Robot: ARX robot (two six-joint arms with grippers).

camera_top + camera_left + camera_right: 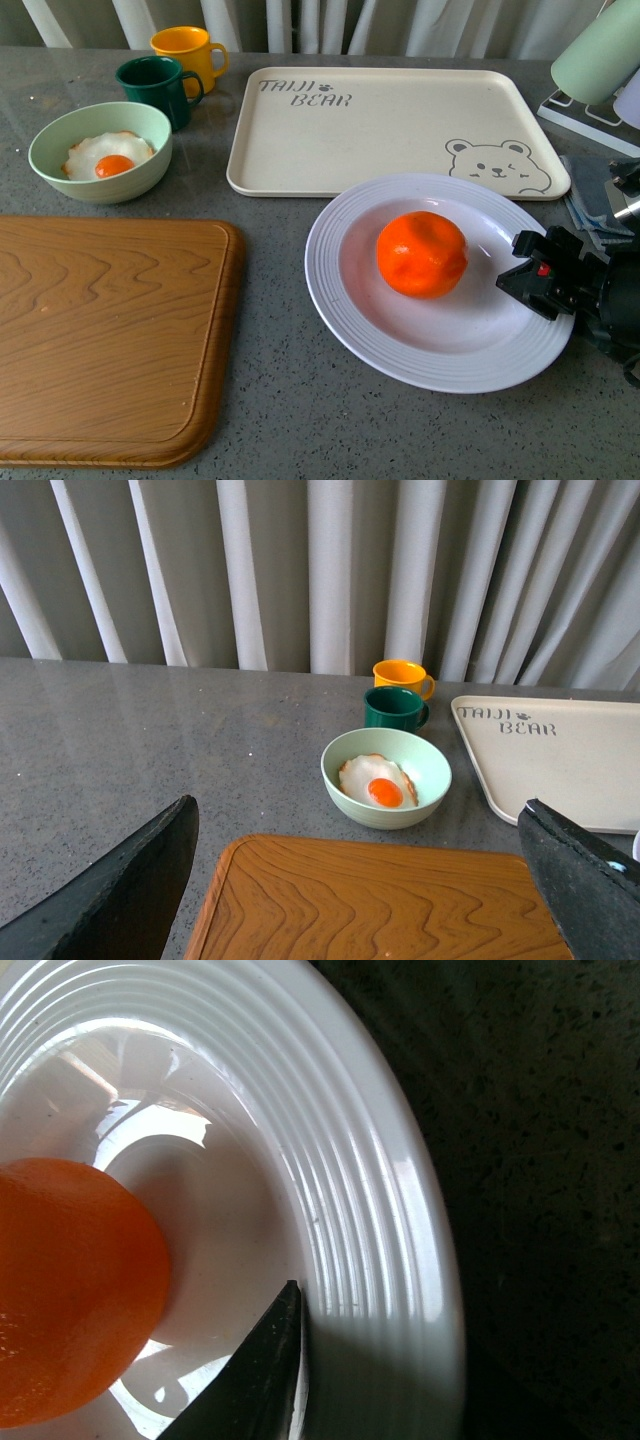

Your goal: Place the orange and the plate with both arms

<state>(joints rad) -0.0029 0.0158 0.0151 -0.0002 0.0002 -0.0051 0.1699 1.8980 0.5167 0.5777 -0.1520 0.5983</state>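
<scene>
The orange [421,254] lies in the middle of the white ribbed plate [345,310], which rests on the grey counter just in front of the bear tray. My right gripper [530,275] is shut on the plate's right rim. In the right wrist view one dark finger [262,1365] lies over the inner side of the plate's rim [395,1210], close to the orange [70,1290]; the other finger is hidden under the rim. My left gripper [365,880] is open above the wooden board, out of the front view, with nothing between its fingers.
A wooden cutting board [105,335] lies at the front left. Behind it stand a pale green bowl with a fried egg [100,152], a dark green mug [155,88] and a yellow mug [187,52]. The cream bear tray [390,125] is at the back, a rack [600,70] at the far right.
</scene>
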